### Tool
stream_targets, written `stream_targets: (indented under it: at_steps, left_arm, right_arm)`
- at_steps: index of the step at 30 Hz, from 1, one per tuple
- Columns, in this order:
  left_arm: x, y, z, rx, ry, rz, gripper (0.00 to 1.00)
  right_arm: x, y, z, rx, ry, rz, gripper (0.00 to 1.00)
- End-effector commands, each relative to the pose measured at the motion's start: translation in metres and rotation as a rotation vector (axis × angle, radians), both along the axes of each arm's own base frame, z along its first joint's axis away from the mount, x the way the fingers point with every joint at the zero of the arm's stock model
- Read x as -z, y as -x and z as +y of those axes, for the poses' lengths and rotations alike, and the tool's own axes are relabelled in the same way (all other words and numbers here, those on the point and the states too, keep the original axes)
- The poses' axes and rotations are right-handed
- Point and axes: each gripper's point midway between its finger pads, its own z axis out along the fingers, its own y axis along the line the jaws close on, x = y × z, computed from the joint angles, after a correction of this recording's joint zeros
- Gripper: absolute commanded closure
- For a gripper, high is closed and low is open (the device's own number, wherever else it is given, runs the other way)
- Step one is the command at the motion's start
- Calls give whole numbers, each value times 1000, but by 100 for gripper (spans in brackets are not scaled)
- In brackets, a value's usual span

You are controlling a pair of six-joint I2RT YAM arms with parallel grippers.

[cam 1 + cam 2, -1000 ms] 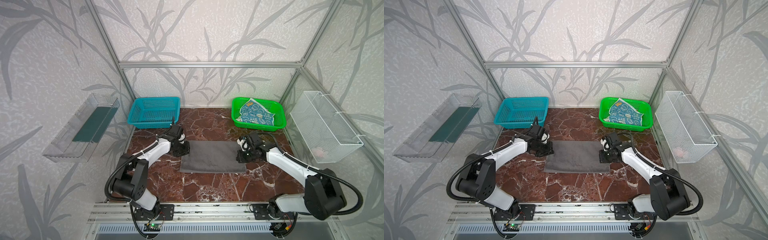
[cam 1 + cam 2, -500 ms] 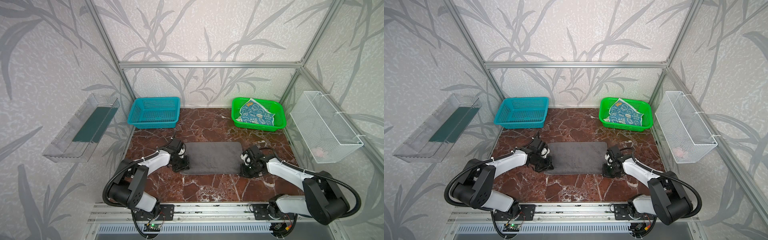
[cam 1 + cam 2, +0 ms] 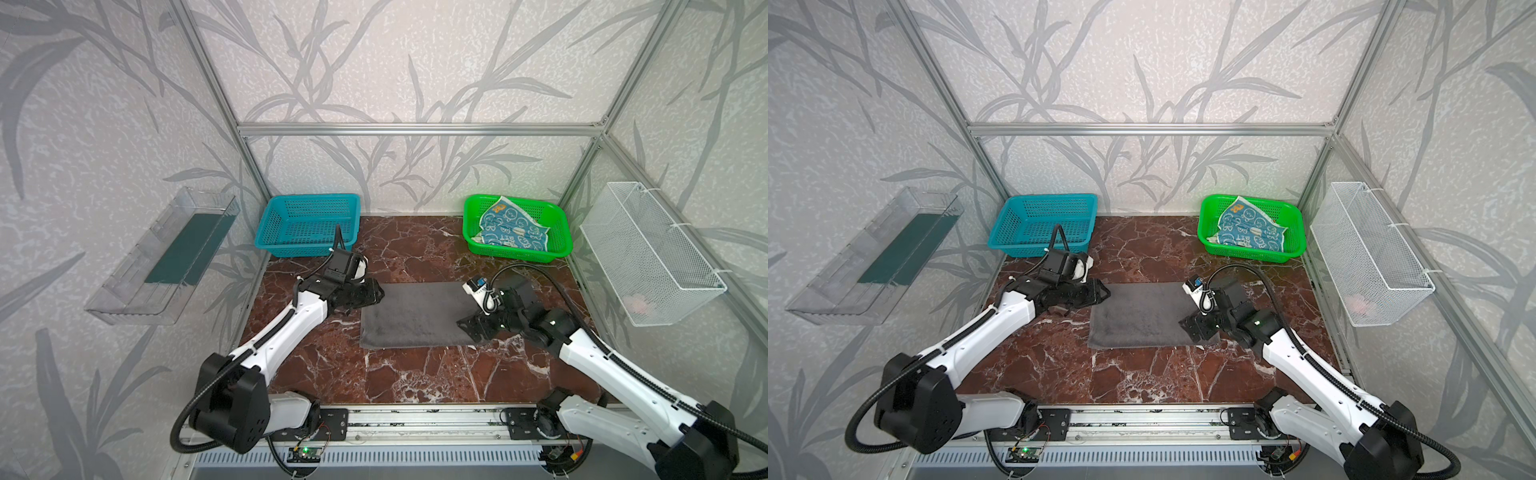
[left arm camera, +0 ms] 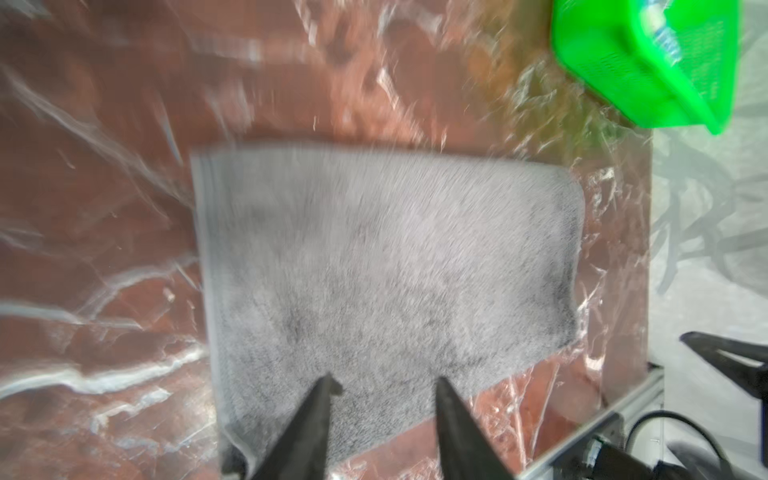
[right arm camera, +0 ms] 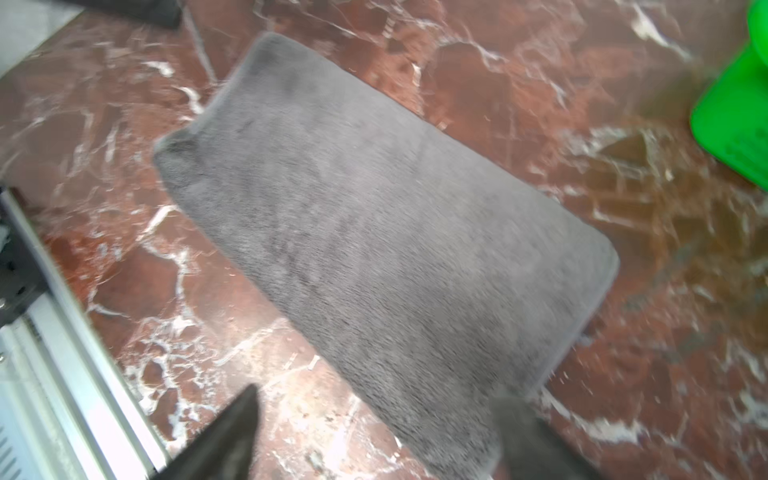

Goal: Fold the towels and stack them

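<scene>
A dark grey towel (image 3: pixel 415 316) (image 3: pixel 1138 316) lies flat as a folded rectangle in the middle of the marble table. My left gripper (image 3: pixel 377 294) (image 4: pixel 384 386) hovers at its far left corner, open, with only the towel (image 4: pixel 386 257) beneath it. Over the towel's right edge near the front, my right gripper (image 3: pixel 466 326) (image 5: pixel 376 399) stands wide open and empty above the towel (image 5: pixel 374 228). A teal-blue printed towel (image 3: pixel 513 226) (image 3: pixel 1250 230) lies crumpled in the green basket (image 3: pixel 557 245). No orange towel shows.
An empty blue basket (image 3: pixel 307 224) stands at the back left. A white wire basket (image 3: pixel 648 253) hangs on the right wall and a clear tray (image 3: pixel 166 257) on the left wall. The metal rail (image 3: pixel 415 419) runs along the table's front edge.
Both grippers lowered the grey towel's edge at the front, then opened and let go. Both have since lifted, the left one moving back to the far left corner.
</scene>
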Motion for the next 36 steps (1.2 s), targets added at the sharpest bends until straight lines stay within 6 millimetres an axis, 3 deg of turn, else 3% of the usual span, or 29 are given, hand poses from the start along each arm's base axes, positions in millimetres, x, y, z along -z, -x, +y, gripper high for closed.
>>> stream_targets:
  at_steps: [1,4,7,13,16,18,26,36]
  left_arm:
    - [-20,-5,28,-93,-78,-74,39]
    - [-36,-10,51,-175,-51,-111,29]
    - [-39,-11,72,-233,-15,-107,18]
    - [-22,-3,103,-297,-53,-46,9]
    - [-10,0,114,-334,-46,-19,1]
    - [-3,1,121,-363,-32,-2,1]
    - [19,7,139,-430,4,45,1]
    - [27,7,142,-432,18,62,1]
  right_arm:
    - [-13,-4,21,-221,136,-169,1]
    - [-8,-4,47,-373,224,-203,0]
    - [7,-3,78,-516,278,-220,0]
    - [33,1,134,-706,256,-198,0]
    - [45,3,153,-760,260,-188,0]
    - [52,6,163,-783,250,-176,0]
    - [83,3,191,-757,254,-158,0]
    - [124,-11,184,-681,411,-98,3]
